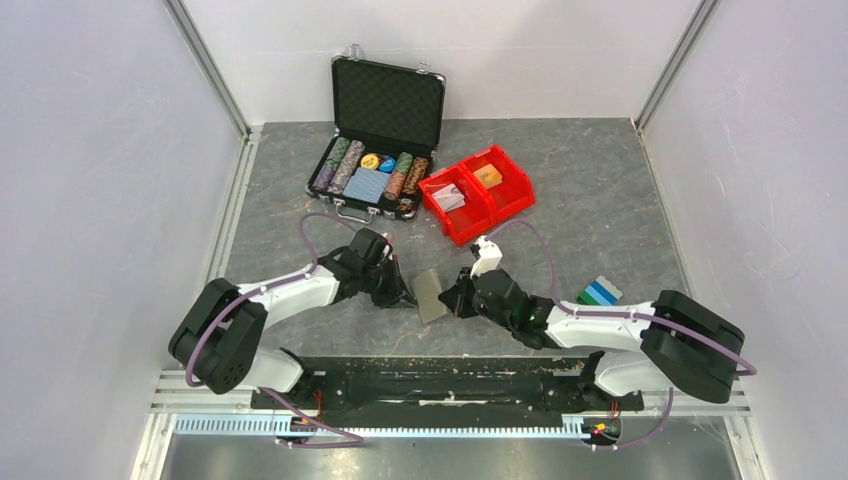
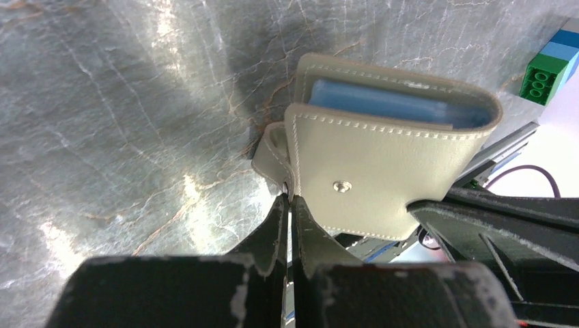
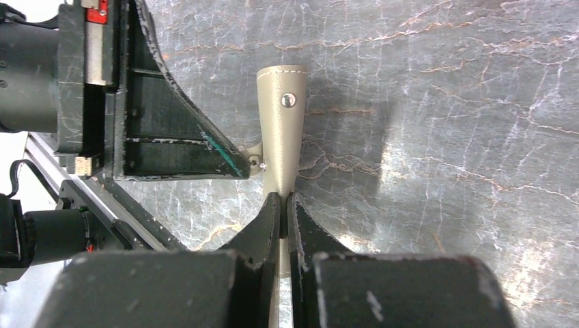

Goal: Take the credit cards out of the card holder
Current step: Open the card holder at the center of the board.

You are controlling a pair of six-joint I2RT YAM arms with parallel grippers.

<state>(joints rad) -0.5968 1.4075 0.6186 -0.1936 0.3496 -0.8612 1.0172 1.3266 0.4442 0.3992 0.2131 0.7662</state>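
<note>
Black fingers of the left gripper (image 1: 404,292) are pinched fully together on the small snap tab (image 2: 270,156) at one corner of the card holder (image 1: 430,296). The holder is held up between the two arms over the front middle of the grey marbled table (image 1: 600,190). Its grey-beige flap is shut. A blue edge (image 2: 396,106) shows inside the fold, though whether that is a card or the lining cannot be told. The right gripper (image 1: 456,300) is clamped shut on the holder's opposite edge, bracing it. Further right, well apart, lies a stack of blue and green toy bricks (image 1: 599,292). The step in hand looks like opening the holder, and nothing has come out of it yet. The next move probably calls for the left gripper to peel the tab away from the body while the right lets go, without twisting the holder loose. One gripper would then need to pinch a card edge.
</note>
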